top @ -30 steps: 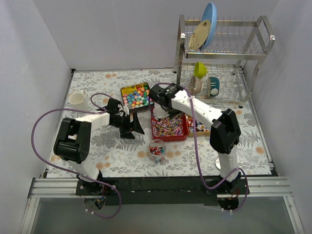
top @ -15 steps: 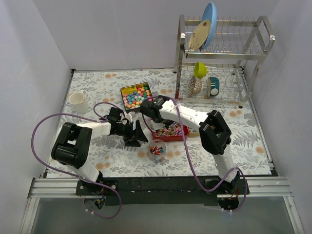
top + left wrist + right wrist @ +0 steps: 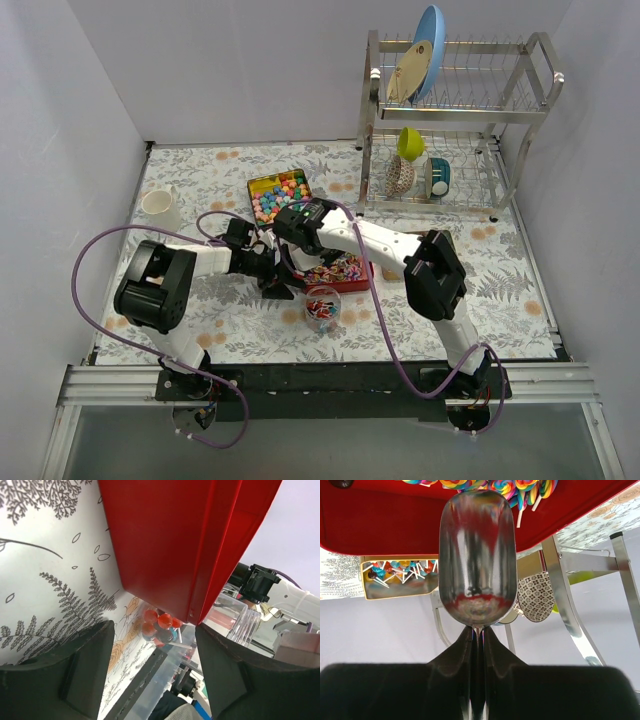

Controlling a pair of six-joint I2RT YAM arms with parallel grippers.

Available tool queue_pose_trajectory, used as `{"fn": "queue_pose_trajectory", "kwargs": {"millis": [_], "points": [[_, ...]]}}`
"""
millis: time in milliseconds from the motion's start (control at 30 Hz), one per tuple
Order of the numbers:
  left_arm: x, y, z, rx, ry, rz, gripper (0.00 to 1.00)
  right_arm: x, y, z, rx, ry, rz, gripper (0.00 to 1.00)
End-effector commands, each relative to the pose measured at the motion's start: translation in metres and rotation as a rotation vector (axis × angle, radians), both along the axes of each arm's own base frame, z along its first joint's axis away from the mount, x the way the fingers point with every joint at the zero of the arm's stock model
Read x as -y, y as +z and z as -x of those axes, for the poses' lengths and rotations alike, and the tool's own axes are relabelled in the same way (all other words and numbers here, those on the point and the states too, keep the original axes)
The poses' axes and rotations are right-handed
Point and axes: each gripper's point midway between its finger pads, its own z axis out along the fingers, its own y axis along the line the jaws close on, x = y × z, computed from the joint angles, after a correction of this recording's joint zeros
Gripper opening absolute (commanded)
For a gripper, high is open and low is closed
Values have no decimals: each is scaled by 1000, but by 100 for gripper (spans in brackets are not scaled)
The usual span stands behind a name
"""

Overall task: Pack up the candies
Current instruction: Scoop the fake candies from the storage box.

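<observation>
Swirl lollipops (image 3: pixel 345 268) fill a red tin (image 3: pixel 352 285) at the table's middle. Round pastel candies (image 3: pixel 279 197) fill a yellow tin behind it. A clear cup (image 3: pixel 322 306) in front holds a few red and blue candies, which also show in the left wrist view (image 3: pixel 159 626). My left gripper (image 3: pixel 288 274) (image 3: pixel 154 630) is open at the red tin's (image 3: pixel 170 540) left corner, and its fingers do not touch the tin. My right gripper (image 3: pixel 296 228) (image 3: pixel 476 630) is shut on the handle of a metal scoop (image 3: pixel 476 555), which is empty and is over the red tin's (image 3: pixel 385 525) left side.
A gold tin (image 3: pixel 400 577) of lollipops lies right of the red tin. A steel dish rack (image 3: pixel 455 130) with plates, bowls and cups stands at the back right. A white cup (image 3: pixel 159 206) stands at the left. The purple cables loop beside both arms.
My right gripper has swung left with the scoop, still over the red tin. My left gripper has moved right, up to the tin's corner.
</observation>
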Motion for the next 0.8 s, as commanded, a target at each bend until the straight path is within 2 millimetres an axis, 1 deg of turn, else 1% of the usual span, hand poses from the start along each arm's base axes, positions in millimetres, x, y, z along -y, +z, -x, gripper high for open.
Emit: {"fn": "queue_pose_trajectory", "kwargs": {"millis": [0,100,167,267,300,333,400,500,567,600,767], "points": [[1,-3,-16,51,15,-20,62,-3,18,-8,13,35,-38,1],[3,-3,-18,45,13,-16,61,0,20,-13,40,40,-1,1],[4,-4,-20,42,12,-16,61,5,17,-18,56,40,46,1],[4,-5,-22,42,15,-19,61,8,15,-21,70,44,88,1],[4,-5,-21,43,11,-20,61,5,18,-23,81,43,77,1],[4,-6,-21,41,11,-20,61,4,17,-25,86,45,84,1],[4,-6,-23,46,9,-21,60,0,26,-31,120,50,84,1],[4,-5,-23,45,7,-15,60,4,27,-34,131,51,108,1],[5,-4,-22,45,3,-11,60,11,21,-30,120,52,142,1],[5,-4,-23,49,2,-10,60,15,14,-28,107,49,164,1],[8,2,-22,48,-8,28,60,27,-3,-19,69,30,202,1]]}}
